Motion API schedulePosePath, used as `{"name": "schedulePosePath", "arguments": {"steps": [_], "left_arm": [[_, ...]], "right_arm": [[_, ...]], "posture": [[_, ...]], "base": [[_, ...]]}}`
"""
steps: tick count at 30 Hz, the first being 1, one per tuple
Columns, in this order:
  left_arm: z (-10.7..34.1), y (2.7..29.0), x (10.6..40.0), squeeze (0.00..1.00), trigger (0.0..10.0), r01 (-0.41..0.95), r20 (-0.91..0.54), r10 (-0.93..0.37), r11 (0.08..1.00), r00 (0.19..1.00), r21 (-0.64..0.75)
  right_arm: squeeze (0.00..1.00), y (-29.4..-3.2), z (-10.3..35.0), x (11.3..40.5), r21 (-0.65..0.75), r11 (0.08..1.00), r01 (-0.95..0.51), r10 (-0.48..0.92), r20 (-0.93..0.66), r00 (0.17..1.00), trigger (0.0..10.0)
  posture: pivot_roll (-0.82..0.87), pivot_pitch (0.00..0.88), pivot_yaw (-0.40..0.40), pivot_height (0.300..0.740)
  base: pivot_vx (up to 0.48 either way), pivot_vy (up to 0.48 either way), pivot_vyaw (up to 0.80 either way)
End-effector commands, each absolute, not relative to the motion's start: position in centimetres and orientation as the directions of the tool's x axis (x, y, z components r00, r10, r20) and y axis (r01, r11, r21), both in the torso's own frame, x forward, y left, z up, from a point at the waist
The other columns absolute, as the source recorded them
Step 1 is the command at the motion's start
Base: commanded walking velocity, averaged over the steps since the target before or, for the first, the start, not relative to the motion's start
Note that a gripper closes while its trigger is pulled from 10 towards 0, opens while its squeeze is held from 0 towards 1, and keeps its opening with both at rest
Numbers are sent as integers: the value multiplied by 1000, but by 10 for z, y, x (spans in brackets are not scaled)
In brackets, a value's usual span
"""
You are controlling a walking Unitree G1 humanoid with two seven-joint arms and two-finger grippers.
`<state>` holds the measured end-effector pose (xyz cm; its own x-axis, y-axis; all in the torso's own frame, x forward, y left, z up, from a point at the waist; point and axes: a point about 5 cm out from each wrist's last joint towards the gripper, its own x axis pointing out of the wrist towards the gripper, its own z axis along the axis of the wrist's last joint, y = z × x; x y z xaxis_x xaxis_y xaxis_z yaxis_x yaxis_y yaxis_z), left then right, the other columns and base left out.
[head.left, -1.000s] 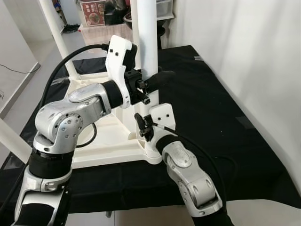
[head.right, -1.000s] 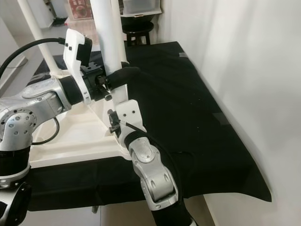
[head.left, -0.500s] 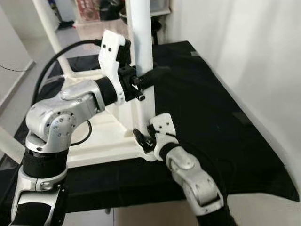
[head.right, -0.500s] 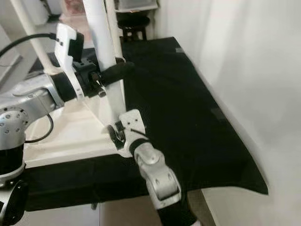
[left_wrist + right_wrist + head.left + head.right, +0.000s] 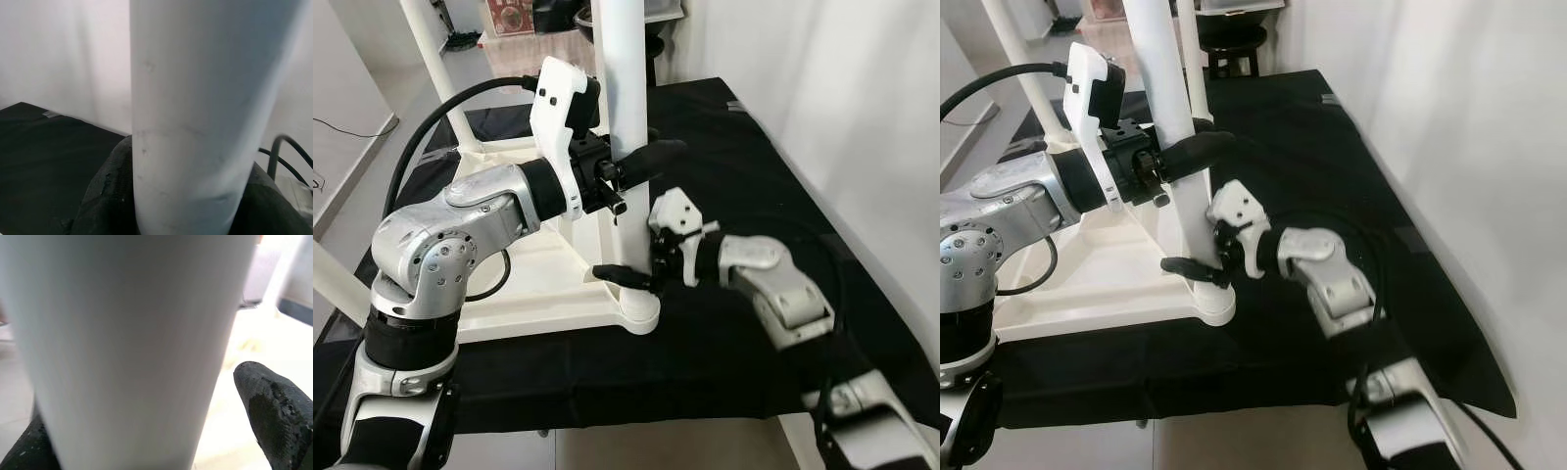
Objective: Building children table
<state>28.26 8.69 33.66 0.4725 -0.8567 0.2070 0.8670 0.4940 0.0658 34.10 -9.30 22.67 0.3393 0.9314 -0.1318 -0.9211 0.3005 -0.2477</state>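
Currently I am fitting a white table leg (image 5: 628, 117) into the corner of a white tabletop (image 5: 538, 284) that lies upside down on a black cloth (image 5: 754, 166). My left gripper (image 5: 631, 166) is clamped around the leg partway up. My right gripper (image 5: 641, 276) straddles its base just above the corner socket, fingers either side; I cannot tell whether they press it. Two other legs (image 5: 431, 64) already stand upright behind. I judge this leg seated but perhaps not tightened.
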Motion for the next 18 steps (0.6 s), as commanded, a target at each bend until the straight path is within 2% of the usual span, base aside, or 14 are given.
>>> {"name": "schedulePosePath", "arguments": {"steps": [1, 3, 4, 5, 12, 18], "left_arm": [[332, 82, 280, 0, 0, 891, 177, -882, 452, 437, 48], [333, 83, 280, 0, 0, 892, 178, -883, 450, 435, 50], [333, 83, 280, 0, 0, 892, 178, -883, 450, 435, 50], [333, 83, 279, 0, 0, 892, 178, -883, 449, 434, 53], [333, 84, 279, 0, 0, 893, 173, -885, 447, 433, 57], [332, 83, 279, 0, 0, 893, 172, -885, 447, 432, 57]], "right_arm": [[0, -93, 231, 344, -239, 280, -930, 947, -90, 309, 10000], [0, -91, 234, 349, -224, 242, -944, 963, -68, 263, 6392], [0, -91, 234, 349, -224, 242, -944, 963, -68, 263, 6392], [0, -89, 234, 349, -195, 173, -965, 980, -59, 188, 0], [0, -90, 229, 351, -173, 90, -981, 991, -83, 106, 0], [0, -92, 229, 354, -173, 86, -981, 992, -78, 101, 0]], "posture": [[-22, 109, 79, 740], [-21, 111, 80, 740], [-21, 111, 80, 740], [-17, 110, 80, 740], [-15, 112, 81, 740], [-18, 110, 83, 740]], "base": [[0, 0, 0], [0, 0, 0], [0, 0, 0], [0, 0, 0], [0, 0, 0], [0, 0, 0]]}}
